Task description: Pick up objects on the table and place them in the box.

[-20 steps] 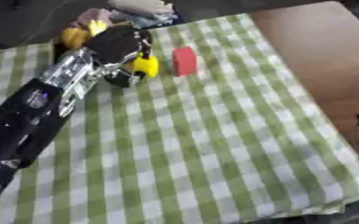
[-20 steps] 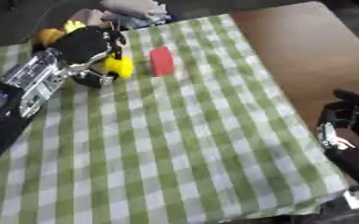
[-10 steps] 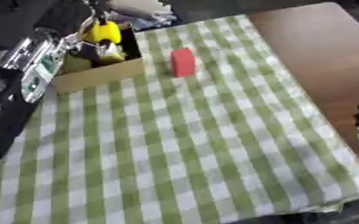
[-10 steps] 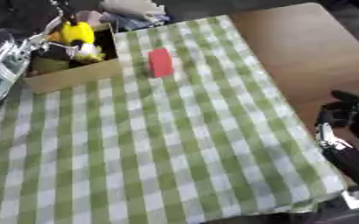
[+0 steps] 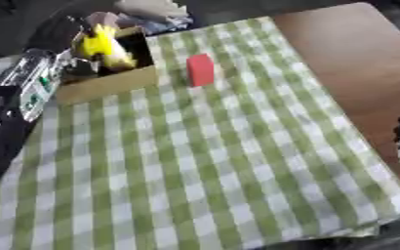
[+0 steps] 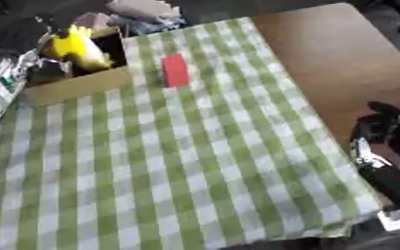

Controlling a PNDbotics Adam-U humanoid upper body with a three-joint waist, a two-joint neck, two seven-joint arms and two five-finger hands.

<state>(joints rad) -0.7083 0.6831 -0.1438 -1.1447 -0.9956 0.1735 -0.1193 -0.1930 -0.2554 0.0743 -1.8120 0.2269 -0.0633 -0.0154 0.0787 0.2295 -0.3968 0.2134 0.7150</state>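
Right hand fuller in right eye view.

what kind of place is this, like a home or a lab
Probably a lab or test setup dressed like a home table. A green checked cloth covers part of a wooden table, with a cardboard box, a red block and a yellow toy as props, and clutter behind.

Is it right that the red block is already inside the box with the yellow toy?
Not quite. The red block is outside the box, on the checked cloth just to the box's right, as the left eye view shows. The yellow toy is at the box, as you said.
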